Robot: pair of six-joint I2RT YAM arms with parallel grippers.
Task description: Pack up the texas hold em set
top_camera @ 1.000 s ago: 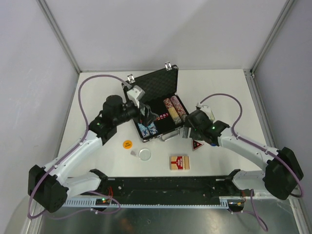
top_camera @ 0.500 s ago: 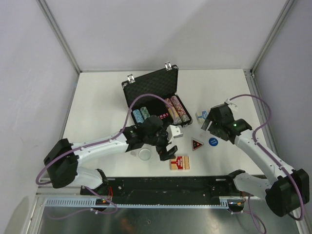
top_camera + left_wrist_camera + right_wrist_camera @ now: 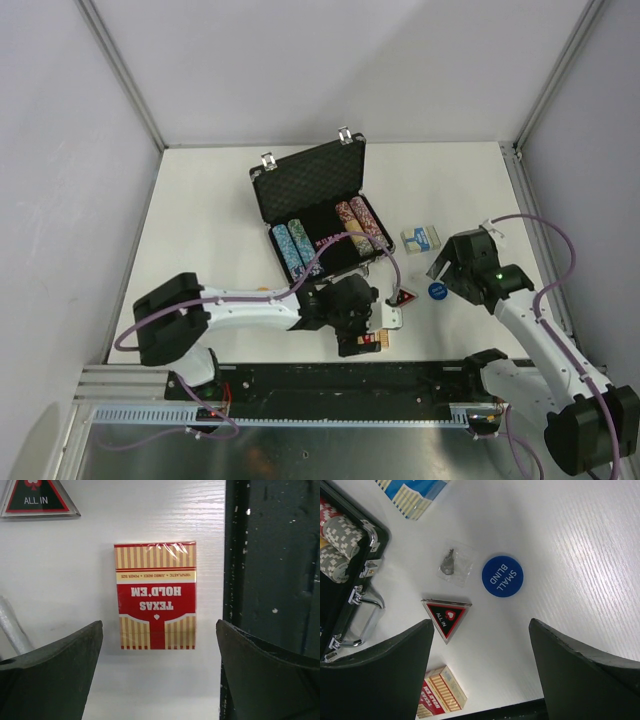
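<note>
Your left tool [image 3: 159, 630] hung wide above the red card deck [image 3: 155, 595]; your right tool [image 3: 481, 622] gaped wide near the blue button [image 3: 502, 576].

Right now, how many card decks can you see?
2. The red deck lies beside the black front rail; the blue deck lies just right of the open case. The case could hide more.

White table [image 3: 215, 205], black front rail [image 3: 330, 385], grey walls [image 3: 300, 70]
</note>
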